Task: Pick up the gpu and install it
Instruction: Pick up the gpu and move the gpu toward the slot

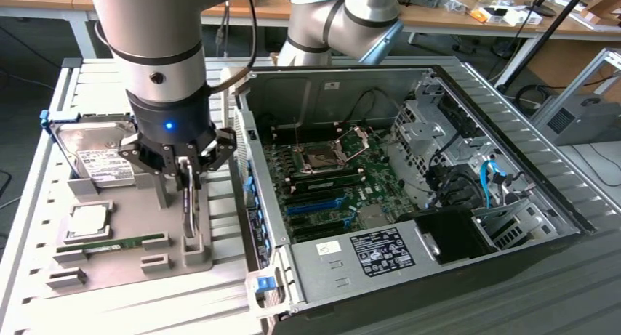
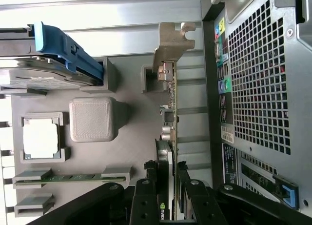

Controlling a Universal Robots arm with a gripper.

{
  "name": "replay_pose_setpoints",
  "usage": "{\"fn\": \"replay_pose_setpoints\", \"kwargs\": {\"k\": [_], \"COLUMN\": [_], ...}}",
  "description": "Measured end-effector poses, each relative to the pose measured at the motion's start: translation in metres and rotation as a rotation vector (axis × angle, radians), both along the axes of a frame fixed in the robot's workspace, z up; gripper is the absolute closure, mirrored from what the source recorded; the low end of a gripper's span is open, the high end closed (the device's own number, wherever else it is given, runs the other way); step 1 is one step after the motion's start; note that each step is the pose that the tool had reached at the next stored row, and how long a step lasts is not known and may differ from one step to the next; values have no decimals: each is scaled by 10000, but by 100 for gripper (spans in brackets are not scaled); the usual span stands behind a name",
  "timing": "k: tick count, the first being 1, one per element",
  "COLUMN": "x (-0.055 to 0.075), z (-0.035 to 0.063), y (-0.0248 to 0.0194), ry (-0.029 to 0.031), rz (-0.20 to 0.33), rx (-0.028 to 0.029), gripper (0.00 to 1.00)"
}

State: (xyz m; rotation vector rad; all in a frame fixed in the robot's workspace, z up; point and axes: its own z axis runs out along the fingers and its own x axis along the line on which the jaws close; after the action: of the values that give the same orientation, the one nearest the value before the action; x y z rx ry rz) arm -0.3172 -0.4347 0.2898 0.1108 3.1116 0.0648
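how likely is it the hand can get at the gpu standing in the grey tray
Very likely yes: the hand sits right over the gpu's upper edge, the card stands upright in the grey tray, and nothing lies between them.

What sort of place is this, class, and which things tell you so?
Probably a robotics lab for computer assembly: a robot arm over a parts tray, an open computer case showing its motherboard, cluttered workbenches behind.

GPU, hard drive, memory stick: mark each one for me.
GPU (image 1: 192, 215), exterior view, middle of the upright card's edge.
Hard drive (image 1: 105, 165), exterior view, white label.
Memory stick (image 1: 116, 242), exterior view, middle of green board.
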Motion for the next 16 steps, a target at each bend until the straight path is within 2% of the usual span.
{"fn": "replay_pose_setpoints", "kwargs": {"k": [16], "x": [0], "z": [172], "y": [0], "ry": [0], "rz": [0], "rx": [0], "gripper": [73]}}
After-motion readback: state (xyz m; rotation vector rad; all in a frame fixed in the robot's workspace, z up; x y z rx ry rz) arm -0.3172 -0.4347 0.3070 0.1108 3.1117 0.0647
